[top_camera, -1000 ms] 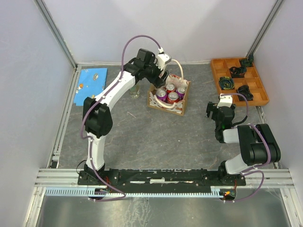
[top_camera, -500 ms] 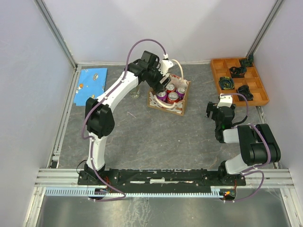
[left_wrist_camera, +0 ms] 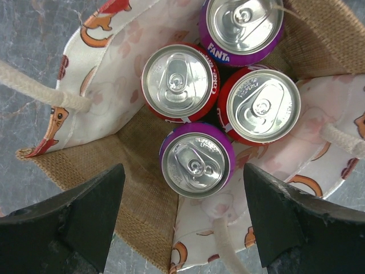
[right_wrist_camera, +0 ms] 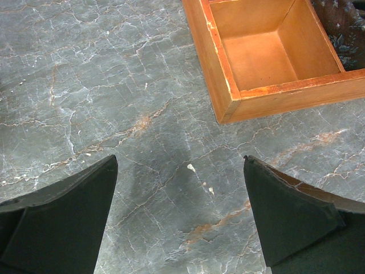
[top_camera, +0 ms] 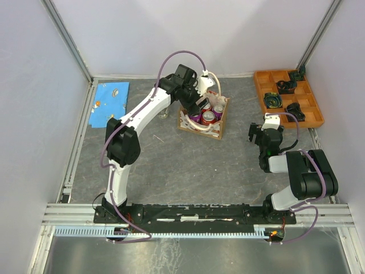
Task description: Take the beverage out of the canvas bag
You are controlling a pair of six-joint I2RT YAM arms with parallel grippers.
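The canvas bag (top_camera: 212, 131) stands open at the table's far middle, tan burlap with cream printed sides (left_wrist_camera: 108, 85) and white rope handles. Several cans stand upright in it: a purple can (left_wrist_camera: 197, 160) nearest, two red cans (left_wrist_camera: 179, 81) (left_wrist_camera: 262, 105), and a purple Fanta can (left_wrist_camera: 242, 25). My left gripper (top_camera: 197, 103) hovers right above the bag, open, its jaws (left_wrist_camera: 182, 188) wide on either side of the nearest purple can and holding nothing. My right gripper (top_camera: 264, 136) is open and empty (right_wrist_camera: 179, 165) over the bare table at the right.
An orange compartment tray (top_camera: 259, 85) with small dark items sits at the back right; its corner (right_wrist_camera: 228, 103) is just ahead of the right gripper. A blue cloth (top_camera: 110, 103) lies at the back left. A thin small object (top_camera: 158, 137) lies left of the bag.
My left gripper has moved slightly back toward me, staying over the bag. The right arm has not moved.
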